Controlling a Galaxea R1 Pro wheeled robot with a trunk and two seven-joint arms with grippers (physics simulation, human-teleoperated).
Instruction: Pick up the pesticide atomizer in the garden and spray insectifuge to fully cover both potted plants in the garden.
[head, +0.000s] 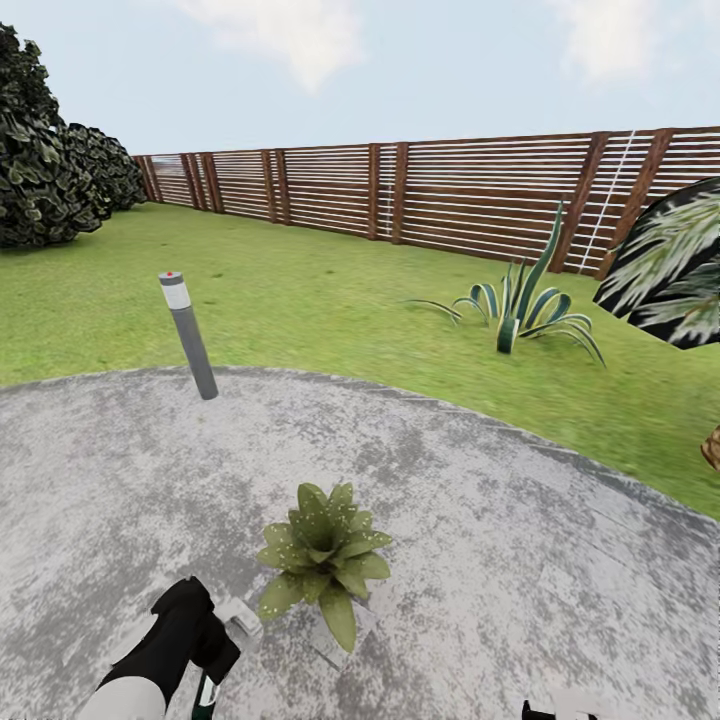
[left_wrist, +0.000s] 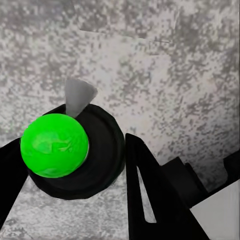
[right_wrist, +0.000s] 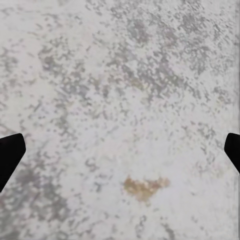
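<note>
— Spraying, I'd say: the left gripper (left_wrist: 75, 170) is closed around the pesticide atomizer with its bright green round body, black collar and grey nozzle (left_wrist: 55, 145). In the head view they sit at the lower left, beside the small potted plant, a low rosette of pointed speckled green leaves (head: 325, 555) at lower centre on the round grey mottled patio (head: 520, 520).

— And the right gripper (right_wrist: 120, 150)?

— Spread wide and empty, its black fingertips (right_wrist: 10, 152) at the wrist view's edges over bare patio.

— What next?

— Probably aiming the nozzle at the leaves and wetting them all over, then finding the second plant.

— Any writing?

— None I can read, not even on the grey bollard lamp (head: 187, 333) at upper left.
</note>
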